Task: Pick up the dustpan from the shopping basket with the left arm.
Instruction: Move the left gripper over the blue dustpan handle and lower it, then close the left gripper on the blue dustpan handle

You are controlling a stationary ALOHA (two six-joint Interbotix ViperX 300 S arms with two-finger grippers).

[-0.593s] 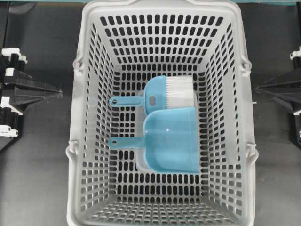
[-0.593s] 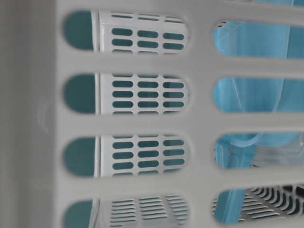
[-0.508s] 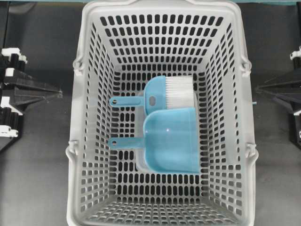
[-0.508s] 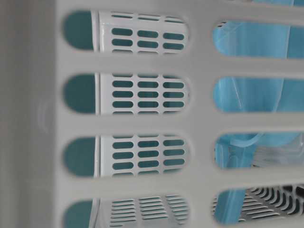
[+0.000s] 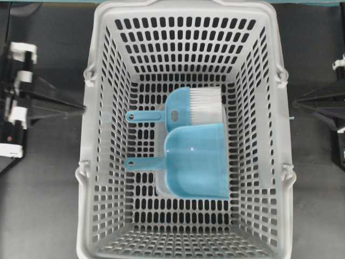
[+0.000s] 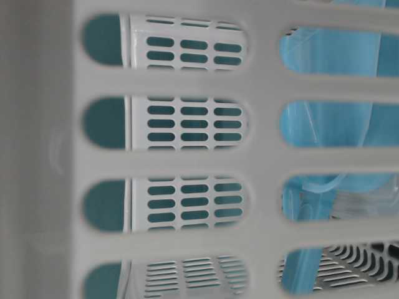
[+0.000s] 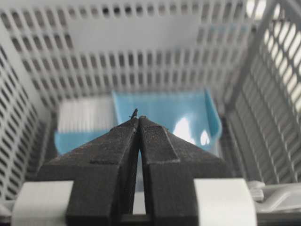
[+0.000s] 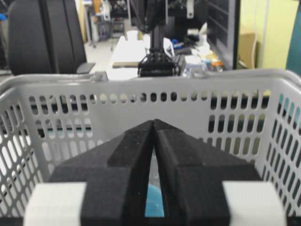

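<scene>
The black left arm (image 5: 32, 102) has pushed in toward the large light grey slotted plastic shopping basket (image 5: 89, 178); its tip now nearly meets the basket's left rim, fingers pressed together, holding nothing. The light blue plastic dustpan (image 5: 197, 160) lies untouched near the middle of the basket floor, handle pointing left, beside a blue hand brush (image 5: 186, 107). The right gripper (image 8: 154, 123) waits outside, fingers also pressed together. The reach looks barely begun.

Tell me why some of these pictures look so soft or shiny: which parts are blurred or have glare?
Table-level view: the shopping basket wall sits right against the lens, so its bars are blurred. Left wrist view: bright glare spots on the dustpan, and the left gripper is soft up close. Right wrist view: the right gripper is blurred near the lens.
</scene>
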